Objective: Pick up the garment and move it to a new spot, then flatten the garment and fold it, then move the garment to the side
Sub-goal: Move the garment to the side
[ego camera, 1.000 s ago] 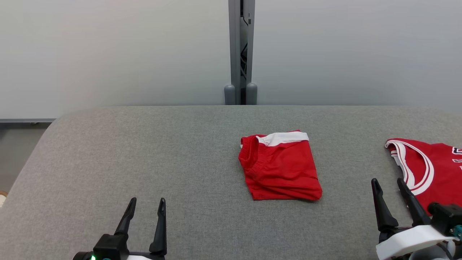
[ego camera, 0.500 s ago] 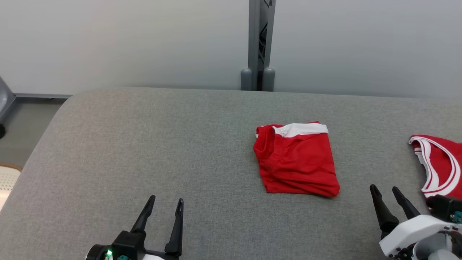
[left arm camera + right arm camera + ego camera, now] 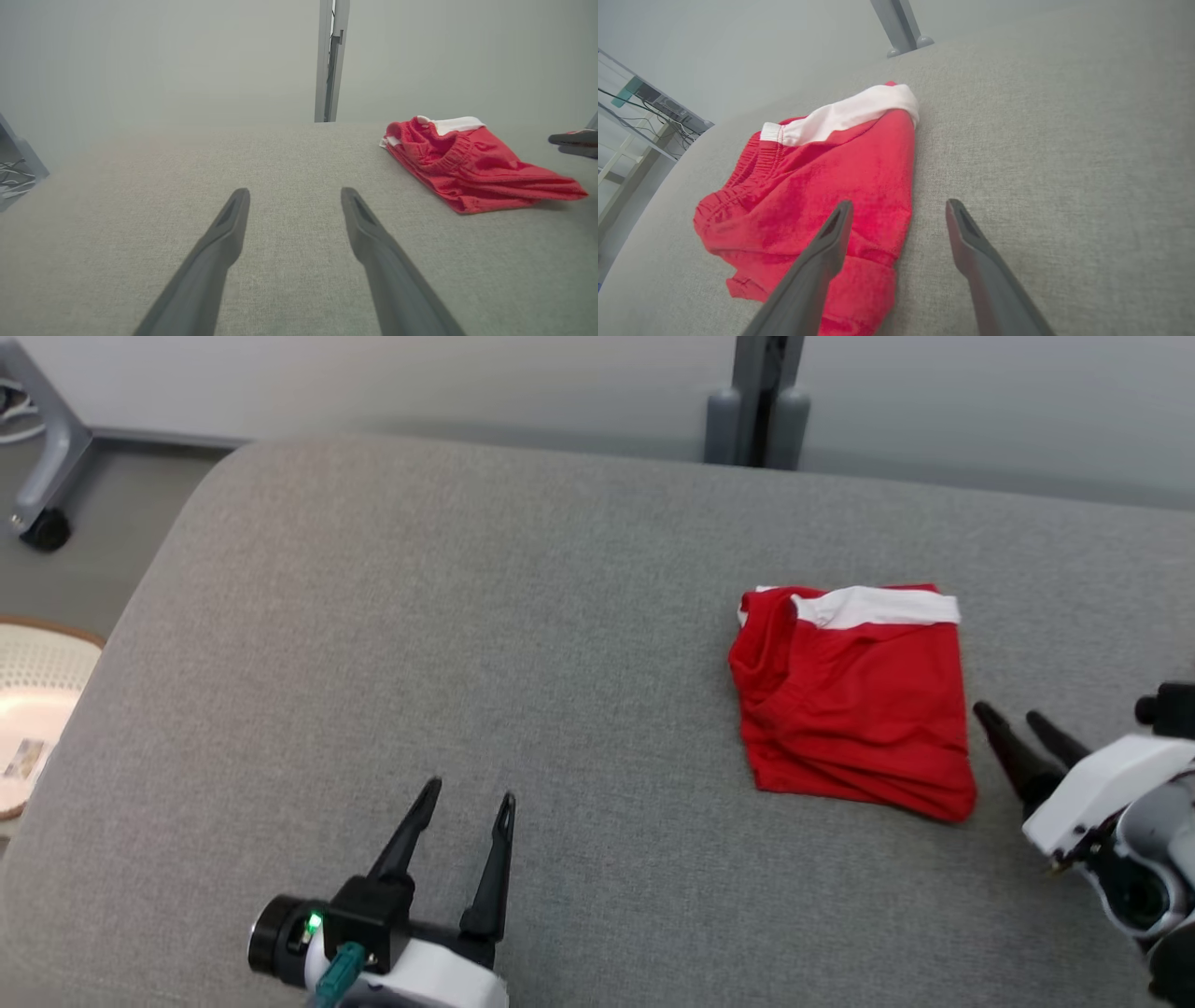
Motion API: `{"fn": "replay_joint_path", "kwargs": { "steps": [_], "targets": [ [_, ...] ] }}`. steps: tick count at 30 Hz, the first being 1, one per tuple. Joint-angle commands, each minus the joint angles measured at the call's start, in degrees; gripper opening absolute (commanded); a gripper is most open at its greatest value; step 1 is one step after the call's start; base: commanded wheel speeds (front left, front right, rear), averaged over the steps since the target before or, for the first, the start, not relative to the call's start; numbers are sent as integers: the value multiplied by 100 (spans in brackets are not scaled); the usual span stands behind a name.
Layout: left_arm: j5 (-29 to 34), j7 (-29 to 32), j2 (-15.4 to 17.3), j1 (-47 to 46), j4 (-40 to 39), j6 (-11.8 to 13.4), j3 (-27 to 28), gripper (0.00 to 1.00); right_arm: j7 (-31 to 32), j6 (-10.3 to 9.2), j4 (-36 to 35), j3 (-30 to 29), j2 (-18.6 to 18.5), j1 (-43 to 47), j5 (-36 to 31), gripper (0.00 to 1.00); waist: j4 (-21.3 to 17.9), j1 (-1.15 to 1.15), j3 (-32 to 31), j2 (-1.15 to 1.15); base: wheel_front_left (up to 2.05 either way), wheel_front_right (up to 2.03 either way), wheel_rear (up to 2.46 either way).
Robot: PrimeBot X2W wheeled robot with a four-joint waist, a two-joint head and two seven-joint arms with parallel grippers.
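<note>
Lying folded on the right part of the grey padded surface [image 3: 420, 616], the red garment [image 3: 854, 705] shows its white band [image 3: 873, 607] at the far edge. The right gripper [image 3: 1006, 712] is just beside its right edge, fingers apart and empty. The left gripper [image 3: 470, 791] is well apart to the left, fingers spread, holding nothing.

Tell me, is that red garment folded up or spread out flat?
Folded. The red garment lies as a compact rectangle, with stacked layer edges showing along its near side.
</note>
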Motion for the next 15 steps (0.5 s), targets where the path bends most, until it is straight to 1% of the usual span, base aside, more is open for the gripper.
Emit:
{"fn": "replay_joint_path", "kwargs": {
  "steps": [1,7,9,10,15],
  "targets": [
    [-33,-20,19,-171,-94,8,-12,100,51,-1,63,32,-107,-178,117,100,187,0,284,0,0,0,0],
    [-110,-20,20,-444,-380,72,-162,100,384,-1,360,418,-280,-734,644,100,382,0,677,0,0,0,0],
    [-138,-20,21,-490,-431,98,-206,100,541,-1,385,573,-293,-832,828,100,430,0,748,0,0,0,0],
    [-141,-20,21,-532,-452,116,-248,100,657,-2,412,741,-310,-874,976,100,463,0,788,0,0,0,0],
    [-171,-20,20,-583,-480,172,-327,100,777,-2,445,1183,-284,-1003,1195,100,500,0,860,0,0,0,0]
  ]
}}
